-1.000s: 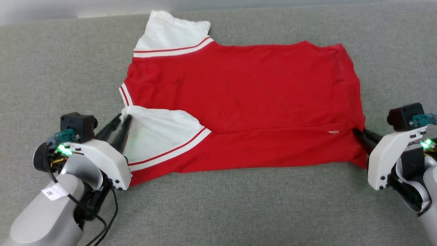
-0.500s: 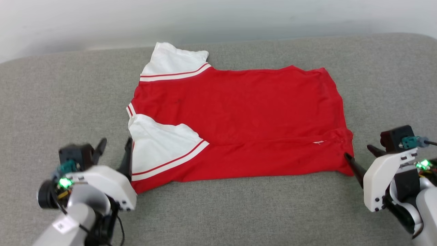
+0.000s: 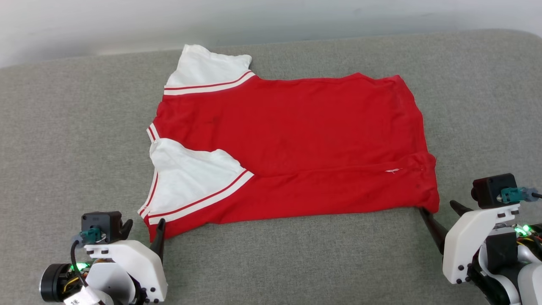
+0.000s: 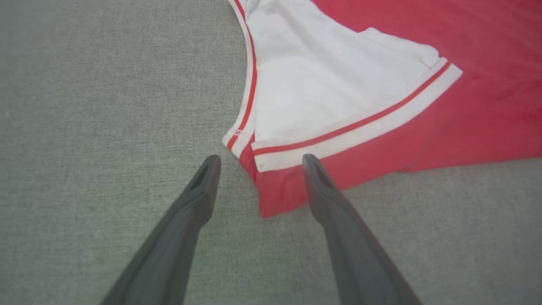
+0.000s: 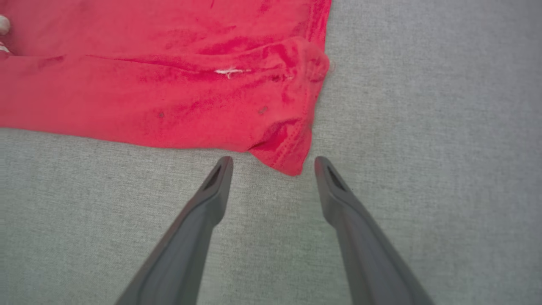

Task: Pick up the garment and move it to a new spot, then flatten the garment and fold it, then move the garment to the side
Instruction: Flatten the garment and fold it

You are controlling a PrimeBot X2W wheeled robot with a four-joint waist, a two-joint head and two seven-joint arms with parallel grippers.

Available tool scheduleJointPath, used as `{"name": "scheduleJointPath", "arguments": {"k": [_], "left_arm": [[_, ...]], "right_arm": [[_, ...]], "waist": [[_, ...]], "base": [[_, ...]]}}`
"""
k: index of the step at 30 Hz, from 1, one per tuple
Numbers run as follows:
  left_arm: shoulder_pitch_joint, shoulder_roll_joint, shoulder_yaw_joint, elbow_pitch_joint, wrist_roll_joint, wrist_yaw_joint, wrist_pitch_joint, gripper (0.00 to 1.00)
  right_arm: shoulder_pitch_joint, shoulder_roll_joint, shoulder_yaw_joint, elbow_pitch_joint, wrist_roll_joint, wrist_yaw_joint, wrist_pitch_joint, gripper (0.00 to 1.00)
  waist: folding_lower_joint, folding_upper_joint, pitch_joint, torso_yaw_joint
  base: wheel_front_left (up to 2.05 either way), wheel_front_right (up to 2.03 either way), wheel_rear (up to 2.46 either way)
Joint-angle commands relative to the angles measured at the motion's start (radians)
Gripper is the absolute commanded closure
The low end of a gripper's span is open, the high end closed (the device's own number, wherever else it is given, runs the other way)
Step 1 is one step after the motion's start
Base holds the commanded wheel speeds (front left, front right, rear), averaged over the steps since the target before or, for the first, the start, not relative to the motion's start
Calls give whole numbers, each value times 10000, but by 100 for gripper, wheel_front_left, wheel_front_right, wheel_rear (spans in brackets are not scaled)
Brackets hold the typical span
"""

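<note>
The garment (image 3: pixel 296 140) is a red T-shirt lying flat on the grey cloth surface, its near long edge folded over onto the body. One white sleeve (image 3: pixel 207 70) points to the far left, the other (image 3: pixel 186 178) lies folded over the near left part. My left gripper (image 3: pixel 144 224) stands open just short of the near left corner, and in the left wrist view this gripper (image 4: pixel 261 159) straddles the corner of the garment (image 4: pixel 423 127) without holding it. My right gripper (image 3: pixel 437 206) is open beside the near right corner; the right wrist view shows it (image 5: pixel 273 160) empty just below the garment (image 5: pixel 169 93).
The grey padded surface (image 3: pixel 296 262) stretches wide on both sides and in front of the shirt. Its far edge meets a pale wall (image 3: pixel 271 21) just behind the far sleeve.
Both grippers have opened, let go of the shirt's near corners and drawn back toward me. The folded edge now rests on the surface. The head camera has also shifted.
</note>
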Motion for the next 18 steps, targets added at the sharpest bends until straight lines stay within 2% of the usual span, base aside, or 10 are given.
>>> {"name": "scheduleJointPath", "arguments": {"k": [1, 4, 13, 17, 18], "left_arm": [[-64, 13, 72, 38, 27, 191, 123, 0], [-119, -15, 76, 173, -37, 262, 236, 0], [-94, -110, -115, 1001, -407, 95, 851, 0], [61, -275, -499, 1493, -699, -186, 1422, 0], [76, -331, -568, 1608, -746, -279, 1495, 20]], "right_arm": [[203, 172, -74, -304, -94, -4, 139, 0], [220, 262, -87, -545, -152, -4, 252, 0], [207, 422, -182, -1047, -184, -4, 323, 0], [134, 428, -202, -1142, -202, -4, 347, 0], [117, 418, -207, -1159, -224, -4, 355, 0]], "waist": [[0, 0, 204, -106], [0, 0, 336, -171], [0, 0, 789, -412], [0, 0, 888, -461], [0, 0, 884, -459]], "base": [[0, 0, 0], [0, 0, 0], [0, 0, 0], [0, 0, 0], [0, 0, 0]]}}
